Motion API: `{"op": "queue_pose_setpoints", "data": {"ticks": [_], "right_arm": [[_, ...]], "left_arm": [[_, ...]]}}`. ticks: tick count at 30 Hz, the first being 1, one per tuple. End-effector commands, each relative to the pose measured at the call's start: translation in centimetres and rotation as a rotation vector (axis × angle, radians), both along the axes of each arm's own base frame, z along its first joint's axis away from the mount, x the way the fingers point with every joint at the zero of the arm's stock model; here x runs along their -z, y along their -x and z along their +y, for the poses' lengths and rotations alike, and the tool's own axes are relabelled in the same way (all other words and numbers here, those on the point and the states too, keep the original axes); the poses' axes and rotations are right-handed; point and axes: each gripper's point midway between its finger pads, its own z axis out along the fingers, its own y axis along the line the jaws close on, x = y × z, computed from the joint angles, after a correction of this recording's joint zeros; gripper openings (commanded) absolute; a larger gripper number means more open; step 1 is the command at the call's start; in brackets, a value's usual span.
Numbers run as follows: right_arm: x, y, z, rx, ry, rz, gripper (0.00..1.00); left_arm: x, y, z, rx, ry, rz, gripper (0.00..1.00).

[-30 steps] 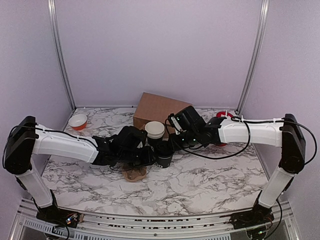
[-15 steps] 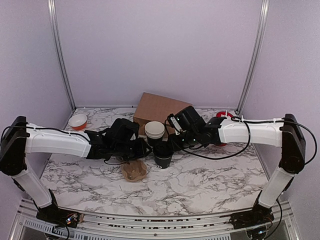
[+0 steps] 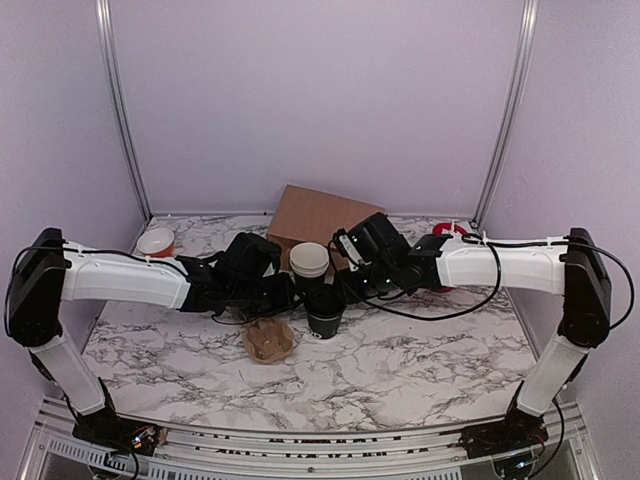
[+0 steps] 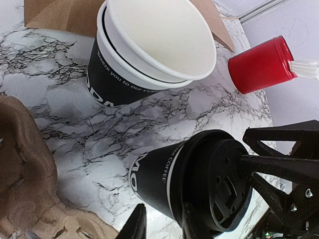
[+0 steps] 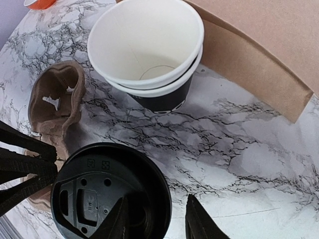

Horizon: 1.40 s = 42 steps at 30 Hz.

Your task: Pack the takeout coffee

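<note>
The takeout coffee (image 3: 325,312) is a black cup with white lettering and a black lid, standing on the marble table mid-scene. In the left wrist view it (image 4: 159,174) fills the lower right, just beyond my left gripper (image 4: 162,224). That gripper's jaws stand a little apart with nothing pinched between them. From above, my left gripper (image 3: 290,297) sits just left of the cup. My right gripper (image 5: 157,221) straddles the lid's (image 5: 99,194) right rim. One finger is over the lid and the other outside it, with a visible gap. From above, the right gripper (image 3: 338,292) hovers at the cup's top.
A stack of lidless white-rimmed black cups (image 3: 309,260) stands just behind the coffee. A brown paper bag (image 3: 320,212) lies behind them. A crumpled cardboard carrier (image 3: 268,342) lies front-left of the cup. The red cylinder (image 4: 261,64) stands at the right, and a small orange bowl (image 3: 156,242) at the far left.
My left gripper has pulled back leftward off the cup. The right gripper's jaws have widened over the lid. The cup has stayed where it was.
</note>
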Motion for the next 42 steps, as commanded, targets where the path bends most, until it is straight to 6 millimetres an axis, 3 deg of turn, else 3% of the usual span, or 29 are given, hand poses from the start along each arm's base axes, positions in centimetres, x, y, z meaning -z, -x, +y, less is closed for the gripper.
{"op": "queue_pose_setpoints", "data": {"ticks": [1, 14, 25, 35, 42], "right_arm": [[-1.5, 0.5, 0.4, -0.019, -0.004, -0.011, 0.37], [-0.8, 0.7, 0.4, -0.023, 0.003, 0.002, 0.36], [0.0, 0.8, 0.5, -0.024, 0.006, 0.016, 0.36], [-2.2, 0.6, 0.7, -0.027, -0.023, -0.017, 0.37], [-1.2, 0.7, 0.7, -0.027, -0.013, -0.001, 0.36]], "left_arm": [[-0.4, -0.2, -0.7, 0.022, 0.009, -0.006, 0.27], [2.3, 0.6, -1.0, 0.037, -0.003, 0.057, 0.26], [5.5, 2.3, -0.7, 0.039, -0.059, 0.105, 0.18], [3.6, 2.7, -0.8, 0.036, -0.025, 0.079, 0.18], [3.0, 3.3, -1.3, 0.047, -0.015, 0.072, 0.18]]}}
